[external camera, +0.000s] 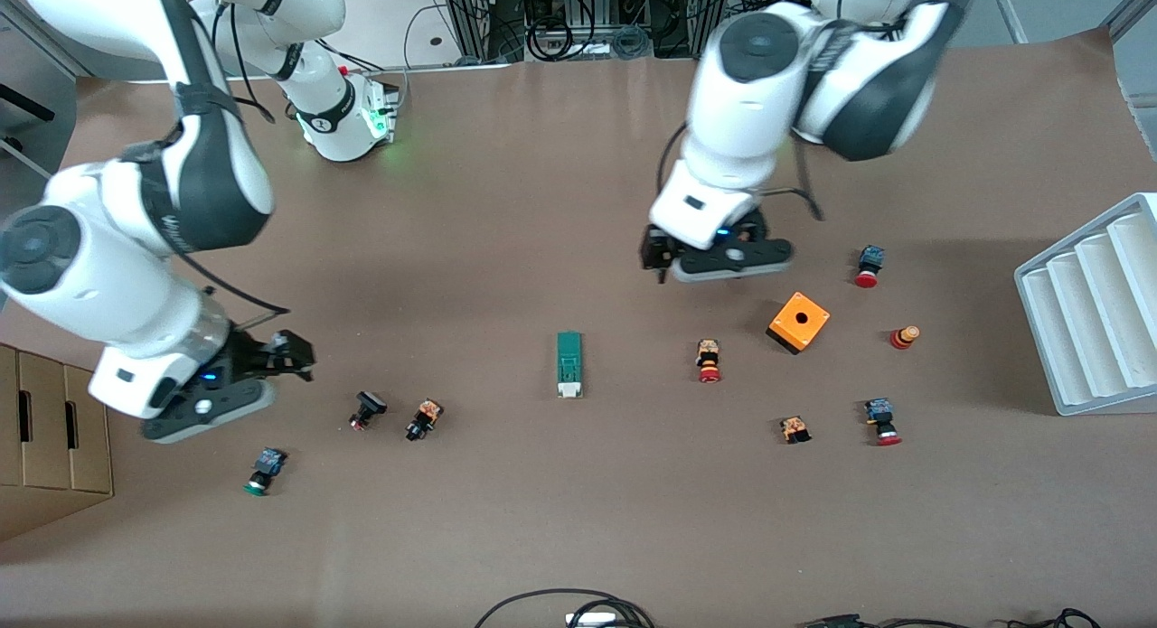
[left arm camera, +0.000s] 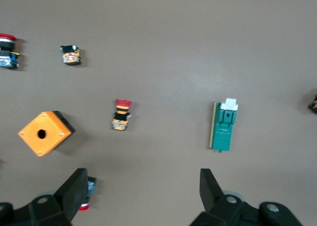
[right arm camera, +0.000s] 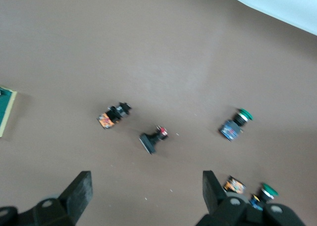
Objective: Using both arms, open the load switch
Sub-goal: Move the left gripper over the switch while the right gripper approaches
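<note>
The load switch [external camera: 569,364], a narrow dark-green block with a white piece at the end nearer the front camera, lies flat in the middle of the table. My left gripper [external camera: 723,259] hangs in the air over bare table between the switch and the orange cube, open and empty. In the left wrist view the switch [left arm camera: 223,126] lies ahead of the open left gripper [left arm camera: 143,191], apart from it. My right gripper [external camera: 212,402] hovers toward the right arm's end of the table, open and empty [right arm camera: 146,191]. Only a corner of the switch [right arm camera: 6,107] shows in the right wrist view.
An orange cube with a hole [external camera: 799,322] and several red-capped push buttons [external camera: 709,360] lie toward the left arm's end. More buttons [external camera: 423,418] lie near the right gripper. A white ribbed tray [external camera: 1094,312] and a cardboard box [external camera: 50,429] flank the table's ends.
</note>
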